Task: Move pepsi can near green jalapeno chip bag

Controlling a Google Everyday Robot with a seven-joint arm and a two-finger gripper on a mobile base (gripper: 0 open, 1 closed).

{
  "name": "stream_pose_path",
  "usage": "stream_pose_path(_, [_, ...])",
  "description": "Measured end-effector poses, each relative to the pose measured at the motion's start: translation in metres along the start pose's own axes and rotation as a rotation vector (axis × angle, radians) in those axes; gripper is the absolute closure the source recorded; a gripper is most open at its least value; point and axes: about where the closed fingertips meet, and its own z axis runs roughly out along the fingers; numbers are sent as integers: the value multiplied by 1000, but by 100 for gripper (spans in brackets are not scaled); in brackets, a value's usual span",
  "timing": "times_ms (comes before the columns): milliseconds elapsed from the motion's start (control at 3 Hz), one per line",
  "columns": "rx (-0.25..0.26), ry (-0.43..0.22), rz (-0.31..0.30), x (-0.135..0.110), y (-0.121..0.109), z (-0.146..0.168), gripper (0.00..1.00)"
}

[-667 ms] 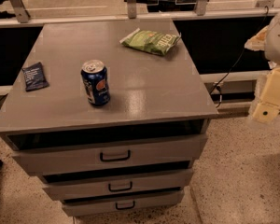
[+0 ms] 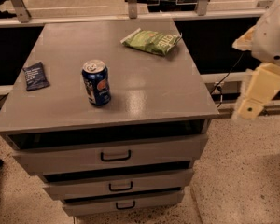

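Observation:
The pepsi can [image 2: 96, 83] stands upright on the grey cabinet top [image 2: 144, 92], left of centre and towards the front. The green jalapeno chip bag [image 2: 151, 41] lies flat at the back right of the top, well apart from the can. My gripper [image 2: 257, 91] hangs at the right edge of the view, off the cabinet's right side and well above the level of its top. It holds nothing and is far from both the can and the bag.
A small dark navy packet [image 2: 35, 75] lies near the left edge of the top. The cabinet has three drawers [image 2: 115, 156] with dark handles in front. A rail and black panels run behind it. A cable [image 2: 224, 80] hangs at the right.
My arm and gripper have shifted slightly left, towards the cabinet. The can, bag and packet have not moved.

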Motion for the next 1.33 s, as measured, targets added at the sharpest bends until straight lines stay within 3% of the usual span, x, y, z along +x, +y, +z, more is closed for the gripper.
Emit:
stream_pose_path(667, [-133, -340, -124, -163, -25, 71, 0])
stream_pose_path(1000, [-237, -496, -168, -233, -22, 106, 0])
stream_pose_path(1333, [-237, -496, -168, -233, -22, 106, 0])
